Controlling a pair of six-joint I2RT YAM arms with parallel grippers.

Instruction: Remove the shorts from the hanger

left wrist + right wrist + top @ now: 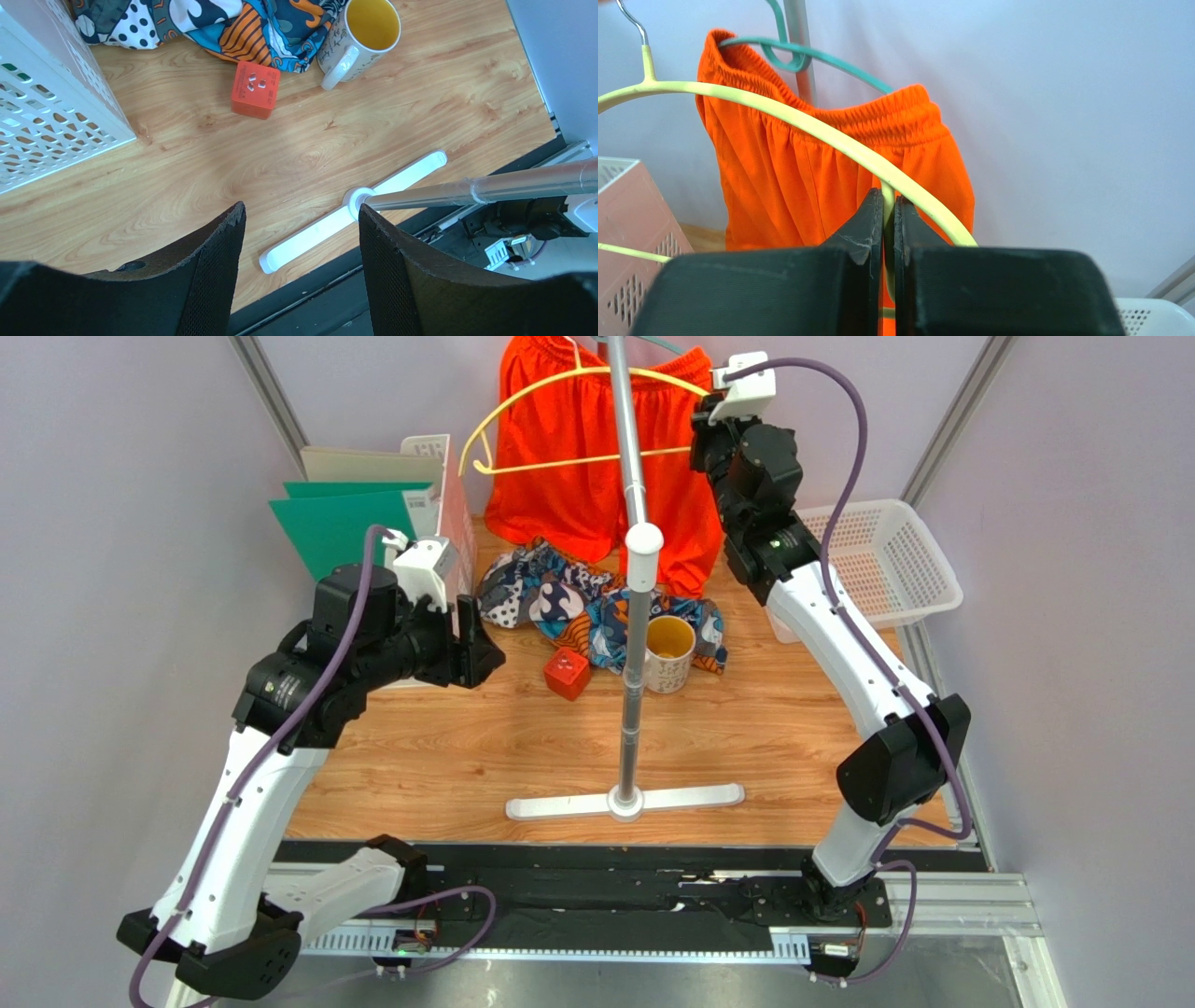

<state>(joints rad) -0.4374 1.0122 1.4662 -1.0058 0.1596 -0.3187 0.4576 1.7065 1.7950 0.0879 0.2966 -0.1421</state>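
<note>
Right pincer (889, 213) pinches the yellow hanger (808, 129) beside the hanging orange shorts (773, 189); left pincer (302, 224) hovers spread above the surface (210, 161), near the printed shorts (231, 28).

Orange shorts (561, 504) partly behind pole (630, 448)

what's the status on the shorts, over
Left gripper jaws open. Right gripper shut on yellow hanger. Orange shorts on teal hanger; printed shorts on table. Pole in front.
</note>
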